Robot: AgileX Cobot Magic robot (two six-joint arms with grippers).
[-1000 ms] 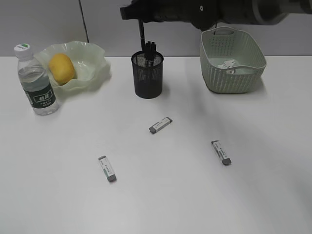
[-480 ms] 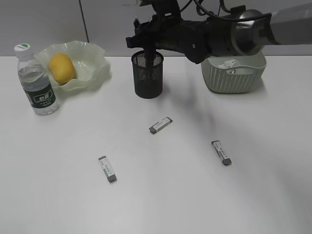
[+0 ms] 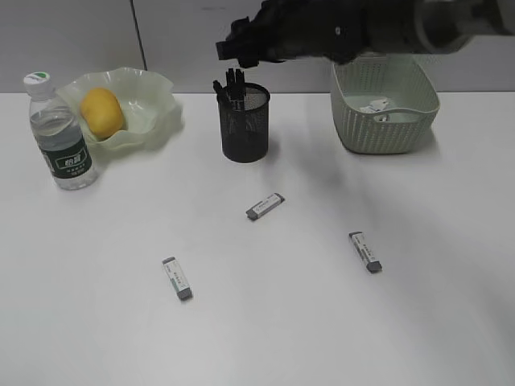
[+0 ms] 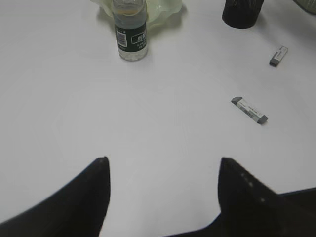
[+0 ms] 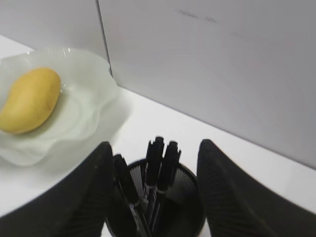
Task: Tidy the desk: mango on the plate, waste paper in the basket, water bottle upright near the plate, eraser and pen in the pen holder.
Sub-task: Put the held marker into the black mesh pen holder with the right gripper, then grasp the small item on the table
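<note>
The mango [image 3: 101,112] lies in the wavy green plate [image 3: 153,88], and the water bottle [image 3: 60,137] stands upright next to it. Three black pens [image 3: 233,84] stand in the mesh pen holder [image 3: 244,125]. My right gripper [image 3: 241,50] hovers just above them. In the right wrist view this gripper [image 5: 155,144] is open, its fingers either side of the pens [image 5: 160,158] without touching them. Three erasers [image 3: 265,207] [image 3: 364,252] [image 3: 176,278] lie on the desk. The waste paper [image 3: 376,106] sits in the basket [image 3: 385,104]. My left gripper [image 4: 164,159] is open over bare desk.
The left wrist view shows the bottle [image 4: 130,34] far ahead and two erasers [image 4: 249,110] [image 4: 279,55] to the right. A grey wall panel runs along the back of the desk behind the plate, holder and basket.
My right gripper lowered a pen into the pen holder, opened and rose slightly. The pen now stands in the holder with the others. The left gripper has not moved.
</note>
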